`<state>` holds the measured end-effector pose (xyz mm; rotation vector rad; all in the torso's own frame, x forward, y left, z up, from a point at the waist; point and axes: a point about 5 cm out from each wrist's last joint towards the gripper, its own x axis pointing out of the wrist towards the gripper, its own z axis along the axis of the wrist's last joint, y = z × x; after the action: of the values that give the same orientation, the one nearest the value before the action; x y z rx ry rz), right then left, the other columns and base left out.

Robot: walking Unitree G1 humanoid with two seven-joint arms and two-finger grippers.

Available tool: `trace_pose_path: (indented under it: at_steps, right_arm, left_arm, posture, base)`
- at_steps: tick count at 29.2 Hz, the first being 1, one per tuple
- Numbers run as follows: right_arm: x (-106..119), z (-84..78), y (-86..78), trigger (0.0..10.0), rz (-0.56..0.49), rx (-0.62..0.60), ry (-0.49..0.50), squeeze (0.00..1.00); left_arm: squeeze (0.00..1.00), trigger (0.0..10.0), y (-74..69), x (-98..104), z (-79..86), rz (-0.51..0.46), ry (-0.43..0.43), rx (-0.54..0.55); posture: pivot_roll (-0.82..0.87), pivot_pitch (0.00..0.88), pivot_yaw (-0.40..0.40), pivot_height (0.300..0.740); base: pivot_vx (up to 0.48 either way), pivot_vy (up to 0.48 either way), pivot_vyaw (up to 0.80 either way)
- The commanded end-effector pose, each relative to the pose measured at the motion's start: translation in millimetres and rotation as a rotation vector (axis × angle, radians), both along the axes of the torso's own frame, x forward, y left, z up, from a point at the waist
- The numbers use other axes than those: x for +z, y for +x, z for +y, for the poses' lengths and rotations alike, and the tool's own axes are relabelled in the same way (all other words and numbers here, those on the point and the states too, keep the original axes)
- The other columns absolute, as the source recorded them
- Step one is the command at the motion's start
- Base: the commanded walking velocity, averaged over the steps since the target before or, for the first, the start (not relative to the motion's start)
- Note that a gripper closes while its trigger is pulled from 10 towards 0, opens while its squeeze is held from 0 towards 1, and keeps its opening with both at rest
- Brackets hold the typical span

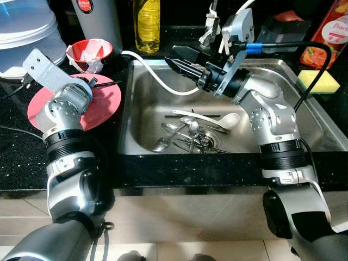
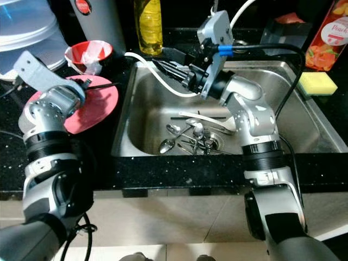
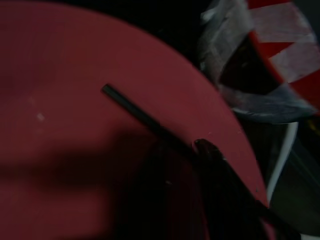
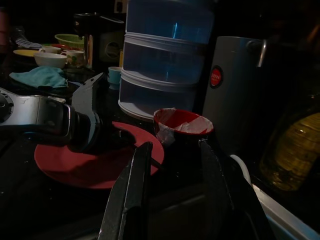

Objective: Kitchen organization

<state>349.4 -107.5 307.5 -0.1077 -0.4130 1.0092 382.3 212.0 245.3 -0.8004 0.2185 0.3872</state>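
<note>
A thin black stick (image 3: 131,109) is held above the red plate (image 1: 106,106) on the table, gripped near its middle by the left gripper's (image 3: 202,150) narrow fingers. The right gripper (image 4: 172,170), fingers apart and empty, hovers over the sink (image 1: 141,117) corner.

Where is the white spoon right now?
The white spoon lies in the sink, before the robot, just behind the pile of metal spoons at the drain.

metal spoons (image 1: 182,136) and a white ladle (image 1: 225,120) lie heaped at the sink (image 1: 142,103) drain; red plate (image 1: 106,106) flat on the counter
</note>
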Motion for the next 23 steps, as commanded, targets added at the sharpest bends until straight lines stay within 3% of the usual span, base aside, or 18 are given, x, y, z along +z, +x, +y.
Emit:
trace_pose_path:
  at_steps: [1, 4, 5, 6, 8, 9, 11, 12, 23]
  right_arm:
    - [0.2, -0.5, -0.8, 10.0, -0.005, 0.005, -0.007, 0.00]
    - [0.0, -1.0, -1.0, 10.0, -0.004, 0.003, -0.007, 0.00]
    - [0.0, -1.0, -1.1, 10.0, -0.004, 0.003, -0.006, 0.00]
    - [-0.1, -1.2, -1.3, 10.0, -0.004, 0.003, -0.006, 0.00]
    - [-0.2, -1.3, -1.6, 10.0, -0.004, 0.002, -0.007, 0.00]
    - [-0.2, -1.4, -1.8, 10.0, -0.004, 0.002, -0.008, 0.00]
    - [-0.2, -1.4, -1.8, 10.0, -0.004, 0.002, -0.008, 0.00]
    - [-0.2, -1.6, -2.0, 10.0, -0.004, 0.002, -0.008, 0.00]
    - [0.2, -3.1, -3.0, 10.0, -0.005, -0.002, -0.015, 0.00]
  left_arm:
    - [0.00, 0.0, -1.3, 0.3, -2.1, 0.015, -0.021, 0.015]
    - [0.00, 0.0, -0.1, 1.2, -5.1, 0.008, -0.048, 0.008]
    - [0.00, 6.7, 0.3, 0.9, -5.9, 0.008, -0.057, 0.007]
    - [0.00, 10.0, 1.5, -0.2, -6.6, 0.004, -0.079, 0.008]
    - [0.00, 10.0, 4.1, -4.5, -5.2, 0.013, -0.113, 0.022]
    - [0.47, 10.0, 5.4, -4.8, -4.6, -0.003, -0.120, 0.024]
    - [0.47, 10.0, 5.9, -4.5, -4.3, -0.015, -0.122, 0.026]
    - [1.00, 10.0, 6.8, -4.5, -4.5, -0.012, -0.128, 0.031]
    - [1.00, 10.0, 7.0, -4.1, -11.1, -0.004, -0.174, 0.037]
  posture:
    - [0.03, 0.061, 0.025, 0.740]
    - [0.02, 0.063, 0.027, 0.740]
    - [0.02, 0.063, 0.027, 0.740]
    - [0.02, 0.065, 0.028, 0.740]
    - [0.02, 0.065, 0.028, 0.740]
    - [0.01, 0.066, 0.029, 0.740]
    - [0.01, 0.066, 0.029, 0.740]
    - [0.01, 0.067, 0.030, 0.740]
    - [-0.01, 0.069, 0.028, 0.740]
  base:
    - [0.000, 0.000, 0.00]
    - [0.000, 0.000, 0.00]
    - [0.000, 0.000, 0.00]
    - [0.000, 0.000, 0.00]
    - [0.000, 0.000, 0.00]
    - [0.000, 0.000, 0.00]
    - [0.000, 0.000, 0.00]
    - [0.000, 0.000, 0.00]
    - [0.000, 0.000, 0.00]
